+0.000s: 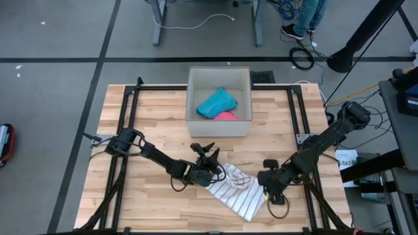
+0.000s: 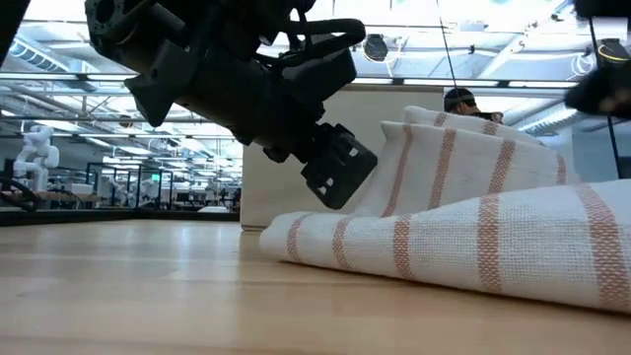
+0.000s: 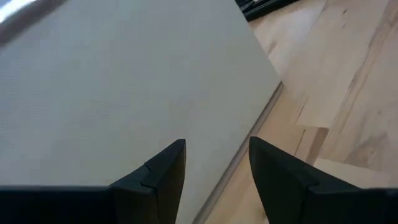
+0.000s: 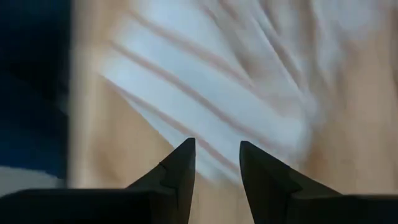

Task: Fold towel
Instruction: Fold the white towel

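High view | left gripper (image 1: 210,154) fingers apart | right gripper (image 1: 267,194) probably beside towel (image 1: 238,189)

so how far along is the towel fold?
Early. The striped towel lies bunched and crooked on the table, no clean fold visible. In hand: the left hand is open and empty at its left edge, the right hand open at its right edge. Left: grasping, folding, flattening.

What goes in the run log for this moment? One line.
towel: crumpled | left hand: open, empty, by towel | right hand: open, empty, at towel edge
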